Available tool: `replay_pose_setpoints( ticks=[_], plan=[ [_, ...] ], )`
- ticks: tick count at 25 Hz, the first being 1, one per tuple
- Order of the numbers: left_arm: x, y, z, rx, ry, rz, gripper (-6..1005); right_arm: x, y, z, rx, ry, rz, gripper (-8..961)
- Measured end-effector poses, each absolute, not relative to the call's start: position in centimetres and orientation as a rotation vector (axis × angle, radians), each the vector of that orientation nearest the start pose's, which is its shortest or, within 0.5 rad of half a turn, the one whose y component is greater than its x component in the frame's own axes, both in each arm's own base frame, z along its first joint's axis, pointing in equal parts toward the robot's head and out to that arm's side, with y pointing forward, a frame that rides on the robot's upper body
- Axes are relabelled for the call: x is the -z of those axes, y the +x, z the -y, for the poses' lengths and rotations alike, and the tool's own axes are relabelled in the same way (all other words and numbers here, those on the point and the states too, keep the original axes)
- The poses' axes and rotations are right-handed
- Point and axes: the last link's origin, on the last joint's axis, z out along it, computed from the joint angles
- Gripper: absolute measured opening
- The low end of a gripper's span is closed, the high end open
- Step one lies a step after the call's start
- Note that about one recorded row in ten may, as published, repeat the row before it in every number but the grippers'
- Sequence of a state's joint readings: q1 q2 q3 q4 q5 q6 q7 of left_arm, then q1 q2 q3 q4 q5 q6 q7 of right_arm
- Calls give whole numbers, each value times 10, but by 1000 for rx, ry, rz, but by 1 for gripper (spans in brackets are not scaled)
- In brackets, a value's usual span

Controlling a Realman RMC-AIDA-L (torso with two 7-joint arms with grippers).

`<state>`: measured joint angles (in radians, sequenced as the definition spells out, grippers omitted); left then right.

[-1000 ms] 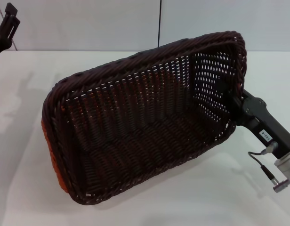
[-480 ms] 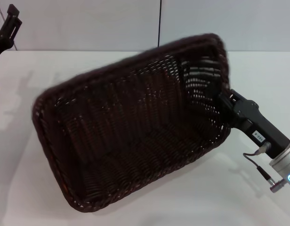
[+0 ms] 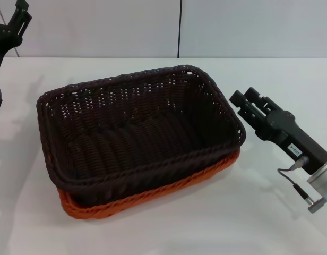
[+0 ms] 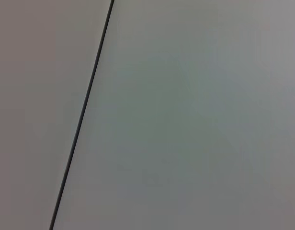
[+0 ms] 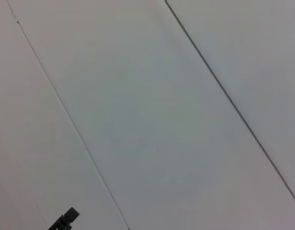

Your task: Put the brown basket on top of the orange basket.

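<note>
The brown basket (image 3: 132, 139) sits level, nested in the top of the orange basket (image 3: 153, 194), in the middle of the white table. Only the orange rim and lower wall show along the near side. My right gripper (image 3: 243, 96) is open and empty, just to the right of the brown basket's right end and apart from it. My left gripper (image 3: 19, 15) is raised at the far left, away from both baskets. Neither wrist view shows a basket.
The white table (image 3: 216, 234) spreads around the stacked baskets. A pale panelled wall (image 3: 232, 26) with a dark vertical seam stands behind it. Both wrist views show only that wall; a small dark part (image 5: 65, 221) shows at the right wrist view's edge.
The brown basket was tilted up in my right gripper; it has come down level onto the orange basket. My right gripper has let go and drawn back to the right.
</note>
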<state>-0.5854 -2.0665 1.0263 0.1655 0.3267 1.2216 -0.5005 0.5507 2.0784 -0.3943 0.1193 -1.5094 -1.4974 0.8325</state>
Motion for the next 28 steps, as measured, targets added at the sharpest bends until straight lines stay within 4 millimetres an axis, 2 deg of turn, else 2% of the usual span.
replay_pose_setpoints(
  ticks=[4, 5, 6, 9, 10, 11, 14, 15, 16, 20, 23, 28],
  plan=[
    [-54, -288, -391, 1040, -1449, 511, 834, 44, 262, -311, -1342, -1982, -820, 573],
    [-56, -289, -391, 1041, -1443, 509, 834, 34, 266, -315, -1333, -1948, -775, 575],
    [-57, -290, -390, 1041, -1437, 508, 834, 34, 266, -315, -1333, -1948, -775, 575],
    [-63, -297, -385, 1038, -1401, 510, 834, 14, 275, -323, -1301, -1870, -686, 575],
    [-67, -302, -381, 1038, -1377, 514, 834, -1, 281, -329, -1263, -1793, -614, 575],
    [-69, -305, -378, 1038, -1364, 516, 834, -1, 281, -329, -1263, -1793, -614, 575],
    [-76, -318, -366, 1032, -1309, 520, 834, -27, 293, -336, -1162, -1630, -471, 575],
    [-78, -321, -363, 1029, -1297, 519, 834, -42, 298, -340, -1090, -1518, -393, 575],
    [-81, -327, -357, 1022, -1277, 521, 834, -42, 298, -340, -1090, -1518, -393, 574],
    [-88, -345, -338, 993, -1216, 531, 834, -67, 306, -351, -998, -1328, -339, 574],
    [-92, -357, -326, 969, -1185, 542, 834, -75, 307, -362, -960, -1255, -356, 574],
    [-96, -368, -318, 930, -1149, 554, 834, -78, 302, -384, -918, -1254, -390, 575]
  ],
)
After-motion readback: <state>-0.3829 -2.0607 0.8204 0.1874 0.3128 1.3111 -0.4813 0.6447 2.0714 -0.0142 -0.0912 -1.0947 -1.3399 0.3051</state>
